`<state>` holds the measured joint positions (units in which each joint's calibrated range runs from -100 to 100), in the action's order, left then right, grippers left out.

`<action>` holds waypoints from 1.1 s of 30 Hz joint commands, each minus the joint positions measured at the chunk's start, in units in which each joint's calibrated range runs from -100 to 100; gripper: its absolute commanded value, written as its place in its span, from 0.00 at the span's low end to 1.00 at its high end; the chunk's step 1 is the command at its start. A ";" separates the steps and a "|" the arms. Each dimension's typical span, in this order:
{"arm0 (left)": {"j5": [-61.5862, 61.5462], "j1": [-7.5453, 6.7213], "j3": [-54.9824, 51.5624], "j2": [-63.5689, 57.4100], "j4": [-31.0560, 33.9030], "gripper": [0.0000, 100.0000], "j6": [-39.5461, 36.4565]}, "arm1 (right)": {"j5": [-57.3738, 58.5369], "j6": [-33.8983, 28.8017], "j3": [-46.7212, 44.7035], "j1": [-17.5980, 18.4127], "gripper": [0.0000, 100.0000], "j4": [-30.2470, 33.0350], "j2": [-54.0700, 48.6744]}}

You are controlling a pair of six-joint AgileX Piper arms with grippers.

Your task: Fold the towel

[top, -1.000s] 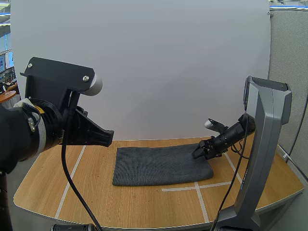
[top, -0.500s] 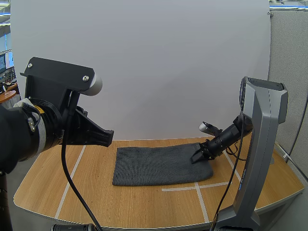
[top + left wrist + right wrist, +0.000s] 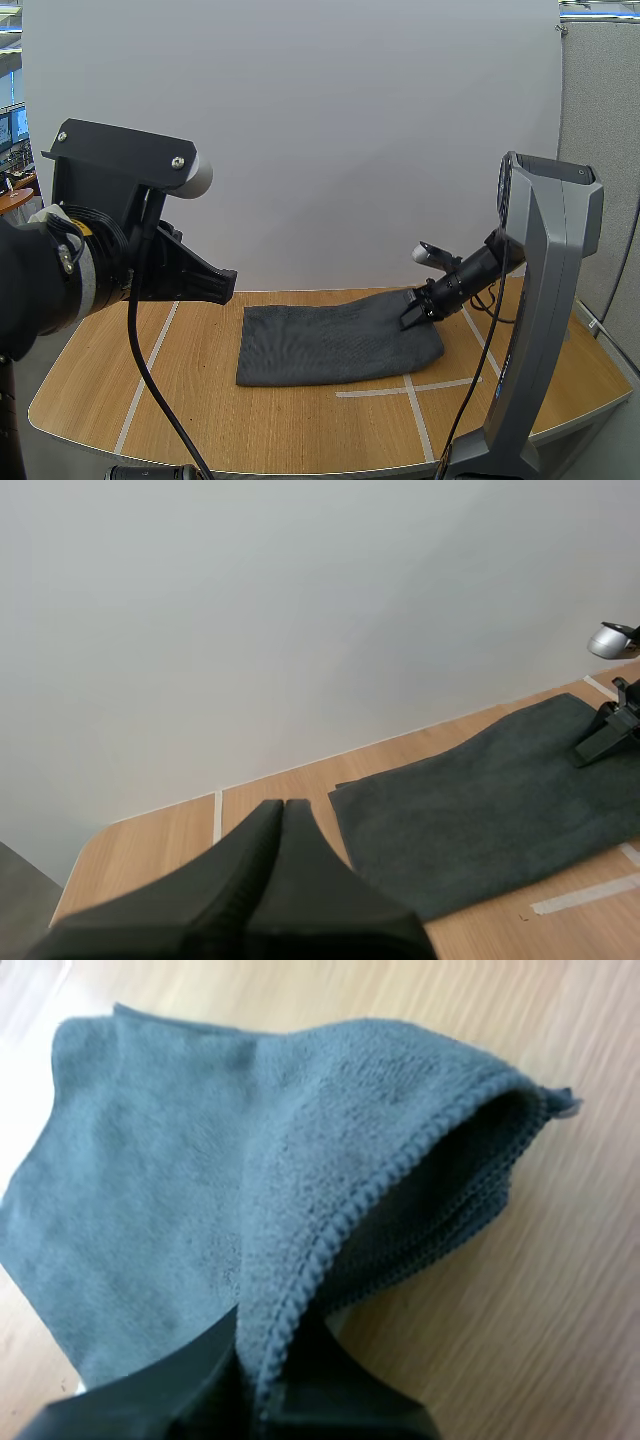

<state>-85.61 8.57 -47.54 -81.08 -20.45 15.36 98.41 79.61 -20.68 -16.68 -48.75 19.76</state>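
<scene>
Pinching the towel [image 3: 330, 345] by its raised edge, right tool [image 3: 410, 318]; left tool [image 3: 283, 808] closed, empty.

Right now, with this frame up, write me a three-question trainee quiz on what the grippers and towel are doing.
1. True or false: the right gripper pinches an edge of the dark grey terry towel.
2. The left gripper is: A open; B shut on nothing; C shut on the towel.
3. Fill in: the towel's ___ end is lifted off the light wooden table.
Key: 1 true; 2 B; 3 right.
</scene>
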 commanded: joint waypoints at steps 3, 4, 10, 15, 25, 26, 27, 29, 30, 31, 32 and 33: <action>-1.11 -0.21 -0.36 -0.34 -0.26 0.00 -1.47 | 1.59 -0.06 -0.23 0.61 0.00 -1.98 -4.60; -1.11 -0.21 -0.36 -0.34 -0.42 0.00 -1.43 | 1.59 -0.21 -0.23 0.97 0.00 -1.98 -4.60; -1.14 -0.21 -0.12 -2.50 -1.48 0.00 -1.80 | 1.59 -1.51 -0.23 3.58 0.00 -1.98 -5.32; -1.83 -0.21 1.87 -4.08 -1.37 0.00 -2.40 | 1.59 -2.82 -0.23 6.45 0.00 -1.98 -7.77; -7.01 -0.21 8.44 -4.08 -1.15 0.00 -3.75 | 1.59 -6.05 -0.23 12.94 0.00 -2.42 -9.17; -7.71 -0.21 9.04 -4.08 -0.96 0.00 -3.75 | 1.59 -6.54 -0.23 13.62 0.00 -2.42 -9.17; -8.46 -0.21 9.57 -4.08 -0.49 0.00 -4.30 | 1.59 -6.65 -0.23 14.15 0.00 -2.42 -9.17; -9.08 -0.21 10.42 -4.08 0.91 0.00 -5.43 | 1.59 -7.01 -0.23 15.45 0.00 -2.42 -9.17; -9.21 -0.21 10.78 -4.08 1.90 0.00 -5.94 | 1.59 -7.13 -0.23 16.08 0.00 -2.53 -9.17; -9.21 -0.21 11.39 -4.08 2.66 0.00 -6.37 | 1.59 -7.55 -0.23 16.68 0.00 -2.53 -9.17; -9.21 -0.21 11.74 -4.24 3.20 0.00 -6.76 | 1.59 -7.81 -0.23 17.30 0.00 -2.53 -9.17; -9.21 -0.21 12.46 -4.53 3.33 0.00 -7.03 | 1.59 -8.03 -0.23 17.90 0.00 -2.53 -9.17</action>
<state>-92.96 8.57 -38.19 -85.02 -20.39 11.60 98.58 73.10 -20.68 -1.82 -50.37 11.54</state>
